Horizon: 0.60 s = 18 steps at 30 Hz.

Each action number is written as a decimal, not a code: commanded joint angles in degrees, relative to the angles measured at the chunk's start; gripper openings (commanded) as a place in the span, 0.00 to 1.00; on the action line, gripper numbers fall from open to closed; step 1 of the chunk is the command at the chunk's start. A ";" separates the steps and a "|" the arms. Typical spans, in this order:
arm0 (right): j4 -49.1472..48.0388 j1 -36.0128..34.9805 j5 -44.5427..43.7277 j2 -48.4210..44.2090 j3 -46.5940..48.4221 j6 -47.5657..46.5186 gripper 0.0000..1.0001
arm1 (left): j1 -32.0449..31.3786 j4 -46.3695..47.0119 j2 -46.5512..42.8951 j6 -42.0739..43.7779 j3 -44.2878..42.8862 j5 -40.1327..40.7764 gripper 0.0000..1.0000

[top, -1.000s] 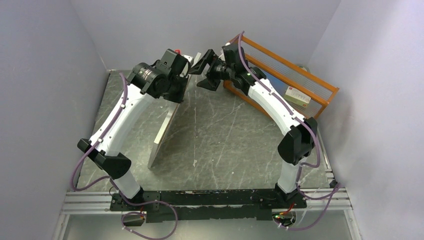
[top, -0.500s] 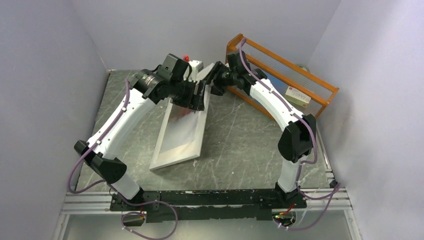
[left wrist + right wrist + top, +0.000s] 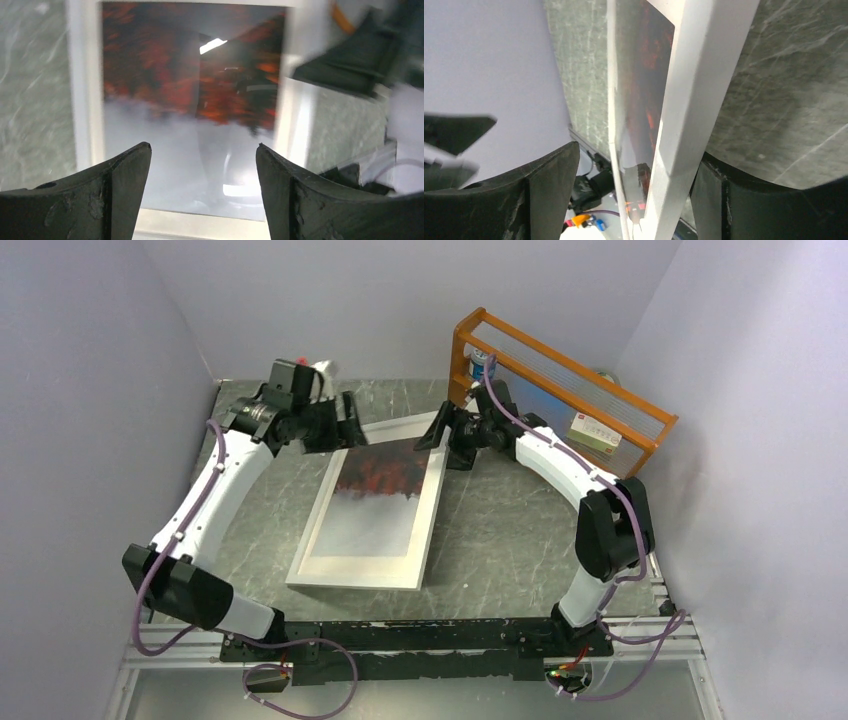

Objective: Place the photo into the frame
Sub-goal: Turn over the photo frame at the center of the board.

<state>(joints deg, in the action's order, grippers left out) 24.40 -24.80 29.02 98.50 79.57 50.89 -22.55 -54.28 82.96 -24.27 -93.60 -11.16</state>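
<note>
Top view: the frame [image 3: 360, 573] is tilted mid-table [image 3: 520, 530], long axis running 12 to 6 o'clock. The photo [image 3: 380, 500] sits inside it, red foliage toward 12, pale half toward 6. The left gripper [image 3: 338, 430] hovers at the frame's 11 o'clock corner and the right gripper [image 3: 437, 430] at its 1 o'clock corner. An orange rack [image 3: 560, 370] stands at 2 o'clock.

Left wrist view: the left gripper [image 3: 202, 165] is spread wide and holds nothing, with the photo [image 3: 175, 100] and the frame's border [image 3: 85, 100] below it.

Right wrist view: the right gripper [image 3: 636, 160] gapes wide, straddling the frame's white bar [image 3: 694, 75]. A clear gap shows on the 9 o'clock side, so nothing is clamped.
</note>
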 commanded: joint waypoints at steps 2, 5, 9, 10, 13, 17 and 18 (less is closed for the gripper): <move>-8.52 1.09 2.80 -2.17 -2.49 -6.18 0.83 | 10.86 5.92 -1.39 -5.92 11.48 -0.26 0.81; -11.03 1.31 2.99 -1.35 -4.47 -6.30 0.84 | 14.47 6.15 0.10 -7.11 15.49 1.08 0.81; -16.57 1.31 3.49 -0.98 -8.12 -5.27 0.84 | 17.80 5.84 1.17 -9.76 20.55 3.98 0.81; -17.57 1.27 3.54 -0.82 -9.17 -4.93 0.84 | 18.49 5.19 1.13 -10.83 21.74 4.56 0.81; -19.01 1.14 3.09 0.23 -11.67 -4.65 0.84 | 20.11 4.54 0.07 -13.49 26.08 5.23 0.83; -18.00 0.52 0.95 1.81 -14.42 -5.01 0.85 | 21.02 4.36 -1.78 -16.15 30.45 5.99 0.86; -17.24 0.42 -0.12 1.86 -15.16 -5.44 0.87 | 21.16 4.13 -1.95 -16.61 31.15 6.17 0.87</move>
<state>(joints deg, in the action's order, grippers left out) 11.31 -23.51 29.54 100.27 65.93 46.24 -1.89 -50.24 84.16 -36.91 -64.47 -6.52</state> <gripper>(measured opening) 0.847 0.852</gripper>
